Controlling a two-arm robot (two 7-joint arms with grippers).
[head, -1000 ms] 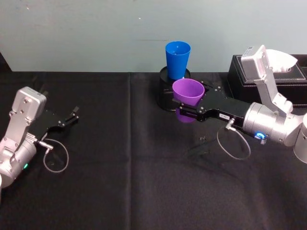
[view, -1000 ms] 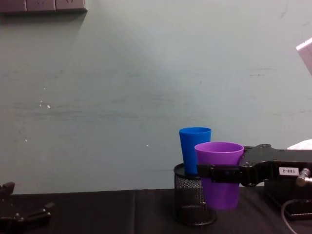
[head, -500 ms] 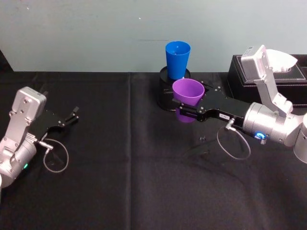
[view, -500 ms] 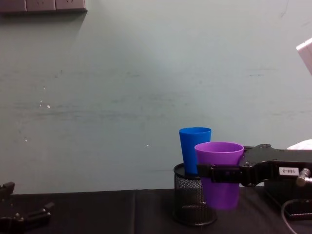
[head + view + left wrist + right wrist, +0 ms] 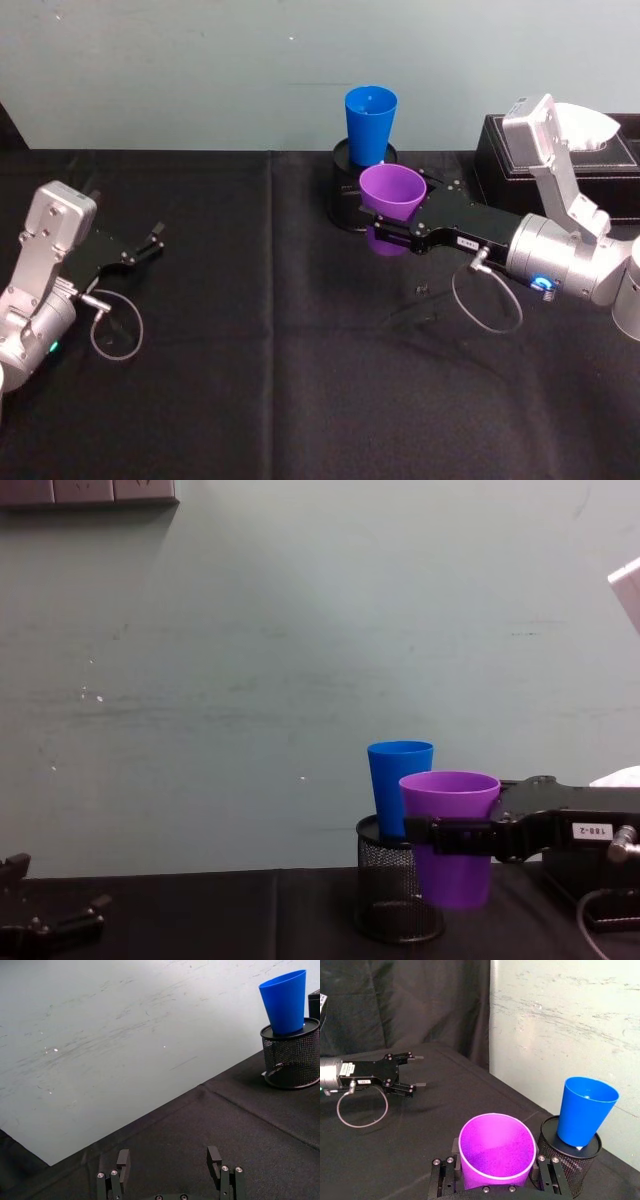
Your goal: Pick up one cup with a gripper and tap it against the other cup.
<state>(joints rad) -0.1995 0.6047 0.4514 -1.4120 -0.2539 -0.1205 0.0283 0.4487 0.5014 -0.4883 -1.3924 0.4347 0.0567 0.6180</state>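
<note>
right gripper clasping smooth tapered purple tumbler, near glossy blue tumbler on mesh holder

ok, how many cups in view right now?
2. The purple cup is gripped in the right hand, just in front of the other one. The blue cup stands upright on the top of the black mesh holder. No others visible.

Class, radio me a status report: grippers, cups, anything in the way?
Right gripper shut on purple cup, lifted. Left gripper open, parked far left. Blue cup seated on mesh holder; nothing between cups.
</note>
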